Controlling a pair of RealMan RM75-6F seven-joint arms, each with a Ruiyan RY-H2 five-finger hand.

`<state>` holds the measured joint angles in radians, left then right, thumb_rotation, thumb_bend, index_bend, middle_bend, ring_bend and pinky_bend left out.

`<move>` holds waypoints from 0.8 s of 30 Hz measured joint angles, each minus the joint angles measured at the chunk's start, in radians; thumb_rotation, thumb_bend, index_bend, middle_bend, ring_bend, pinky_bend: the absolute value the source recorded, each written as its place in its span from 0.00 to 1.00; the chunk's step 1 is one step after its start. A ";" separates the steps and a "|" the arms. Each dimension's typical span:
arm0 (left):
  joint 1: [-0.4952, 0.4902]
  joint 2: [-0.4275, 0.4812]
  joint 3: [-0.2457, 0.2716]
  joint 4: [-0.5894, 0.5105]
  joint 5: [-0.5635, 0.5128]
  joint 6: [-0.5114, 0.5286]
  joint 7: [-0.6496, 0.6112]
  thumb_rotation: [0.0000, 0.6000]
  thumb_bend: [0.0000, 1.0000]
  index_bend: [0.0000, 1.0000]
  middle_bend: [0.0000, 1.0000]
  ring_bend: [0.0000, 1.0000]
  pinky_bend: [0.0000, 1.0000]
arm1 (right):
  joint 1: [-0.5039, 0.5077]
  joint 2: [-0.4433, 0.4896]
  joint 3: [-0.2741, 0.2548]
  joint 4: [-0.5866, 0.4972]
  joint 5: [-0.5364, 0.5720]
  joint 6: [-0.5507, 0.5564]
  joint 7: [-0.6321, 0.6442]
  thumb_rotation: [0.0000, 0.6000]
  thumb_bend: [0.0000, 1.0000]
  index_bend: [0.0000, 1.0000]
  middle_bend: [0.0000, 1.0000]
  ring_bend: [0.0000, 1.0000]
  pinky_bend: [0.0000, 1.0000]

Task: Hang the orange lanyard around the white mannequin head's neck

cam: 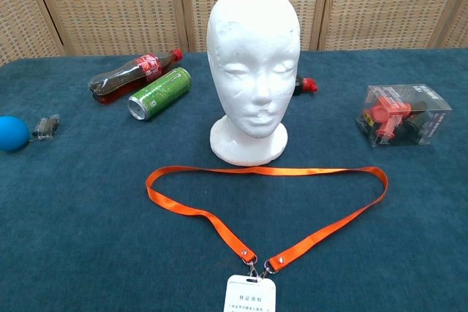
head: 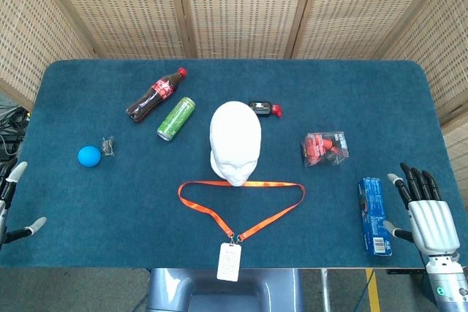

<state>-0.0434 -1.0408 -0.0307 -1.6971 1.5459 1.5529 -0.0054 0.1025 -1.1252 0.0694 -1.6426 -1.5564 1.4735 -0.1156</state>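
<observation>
head view: right robot hand (head: 427, 213) spread, empty

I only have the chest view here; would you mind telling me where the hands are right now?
Observer: The right hand hovers at the table's right edge, fingers spread, holding nothing.
Operator: Is anything near it?
Observer: A blue box lies just left of it.
Operator: And the left hand?
Observer: The left hand is mostly out of frame at the left edge; only fingertips show, apart from everything.
</observation>
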 measured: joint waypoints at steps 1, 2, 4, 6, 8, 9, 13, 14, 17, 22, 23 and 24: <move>-0.003 0.000 -0.001 -0.001 -0.005 -0.006 0.001 1.00 0.00 0.00 0.00 0.00 0.00 | 0.015 0.002 0.002 -0.003 0.000 -0.024 -0.010 1.00 0.01 0.32 0.00 0.00 0.00; -0.005 -0.001 -0.003 -0.002 -0.008 -0.011 0.001 1.00 0.00 0.00 0.00 0.00 0.00 | 0.028 0.003 0.004 -0.006 0.000 -0.044 -0.018 1.00 0.02 0.34 0.00 0.00 0.00; -0.010 -0.002 -0.006 -0.004 -0.016 -0.021 0.004 1.00 0.00 0.00 0.00 0.00 0.00 | 0.064 0.007 0.011 -0.016 0.003 -0.098 -0.032 1.00 0.07 0.37 0.00 0.00 0.00; -0.016 -0.003 -0.009 -0.006 -0.025 -0.031 0.008 1.00 0.00 0.00 0.00 0.00 0.00 | 0.099 0.008 0.020 -0.024 0.010 -0.153 -0.039 1.00 0.13 0.40 0.00 0.00 0.00; -0.020 -0.004 -0.012 -0.005 -0.035 -0.041 0.010 1.00 0.00 0.00 0.00 0.00 0.00 | 0.147 0.007 0.031 -0.029 0.020 -0.222 -0.051 1.00 0.19 0.41 0.00 0.00 0.00; -0.022 -0.005 -0.014 -0.005 -0.040 -0.045 0.010 1.00 0.00 0.00 0.00 0.00 0.00 | 0.169 0.006 0.037 -0.031 0.024 -0.252 -0.057 1.00 0.22 0.42 0.00 0.00 0.00; -0.033 -0.009 -0.019 0.002 -0.064 -0.074 0.011 1.00 0.00 0.00 0.00 0.00 0.00 | 0.274 -0.020 0.069 -0.032 0.070 -0.382 -0.091 1.00 0.32 0.44 0.00 0.00 0.00; -0.036 -0.010 -0.020 0.003 -0.069 -0.081 0.011 1.00 0.00 0.00 0.00 0.00 0.00 | 0.294 -0.029 0.076 -0.031 0.087 -0.408 -0.101 1.00 0.33 0.44 0.00 0.00 0.00; -0.044 -0.015 -0.024 0.007 -0.083 -0.096 0.017 1.00 0.00 0.00 0.00 0.00 0.00 | 0.352 -0.066 0.094 -0.020 0.151 -0.479 -0.153 1.00 0.36 0.45 0.00 0.00 0.00; -0.051 -0.021 -0.025 0.007 -0.091 -0.109 0.028 1.00 0.00 0.00 0.00 0.00 0.00 | 0.409 -0.150 0.107 0.010 0.234 -0.539 -0.271 1.00 0.40 0.48 0.00 0.00 0.00; -0.053 -0.022 -0.026 0.006 -0.093 -0.113 0.031 1.00 0.00 0.00 0.00 0.00 0.00 | 0.418 -0.167 0.108 0.018 0.244 -0.544 -0.291 1.00 0.41 0.48 0.00 0.00 0.00; -0.055 -0.023 -0.026 0.005 -0.095 -0.115 0.033 1.00 0.00 0.00 0.00 0.00 0.00 | 0.426 -0.185 0.109 0.027 0.253 -0.547 -0.309 1.00 0.42 0.48 0.00 0.00 0.00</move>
<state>-0.0980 -1.0639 -0.0565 -1.6917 1.4514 1.4384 0.0272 0.5289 -1.3100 0.1785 -1.6153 -1.3034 0.9263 -0.4243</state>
